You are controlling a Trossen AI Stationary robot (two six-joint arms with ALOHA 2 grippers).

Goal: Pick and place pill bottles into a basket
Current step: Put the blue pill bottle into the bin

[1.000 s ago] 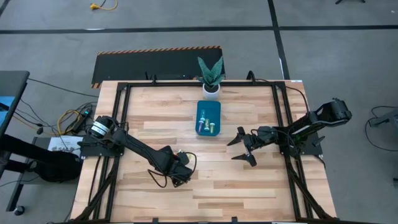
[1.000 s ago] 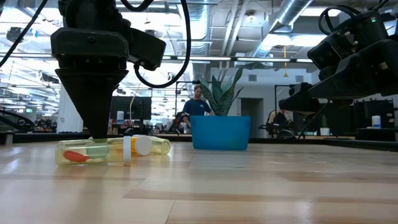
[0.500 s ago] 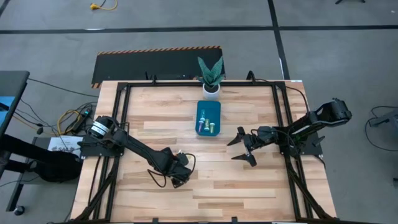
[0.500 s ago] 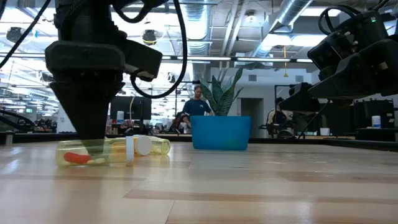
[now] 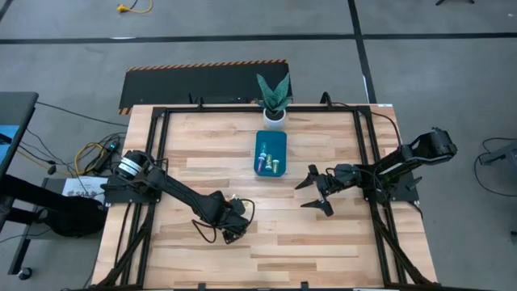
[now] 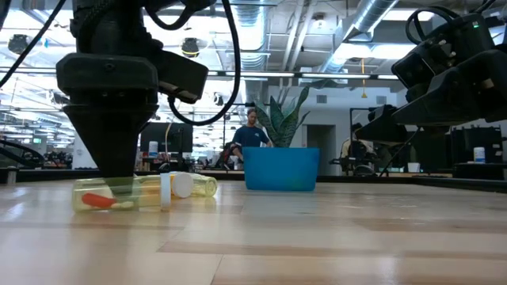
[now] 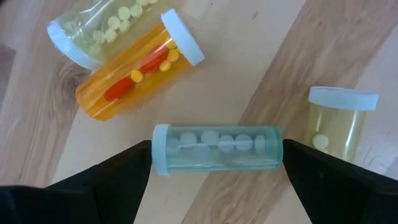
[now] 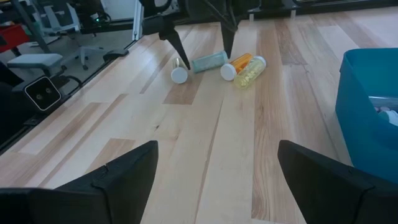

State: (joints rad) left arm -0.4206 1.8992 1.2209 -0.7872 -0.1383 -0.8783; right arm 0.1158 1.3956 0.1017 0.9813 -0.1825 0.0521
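L gripper (image 7: 216, 163) is down at the table w/ jaws wide open, one finger at each end of the green pill bottle (image 7: 216, 148), which lies on its side btwn them, not yet squeezed. Compared w/ 1 s ago it has moved down slightly in the low view and settled; almost no change over the last half sec, so I judge alignment is done and closing is next. Just beyond lie the orange bottle (image 7: 138, 67) and a yellow bottle (image 7: 102, 28), touching each other; another yellow bottle (image 7: 339, 123) sits beside. Farther off, R gripper (image 5: 317, 189) hovers open and empty, unmoved, near the basket (image 5: 271, 173), which already holds a few bottles; plant pot (image 5: 275, 115) behind it
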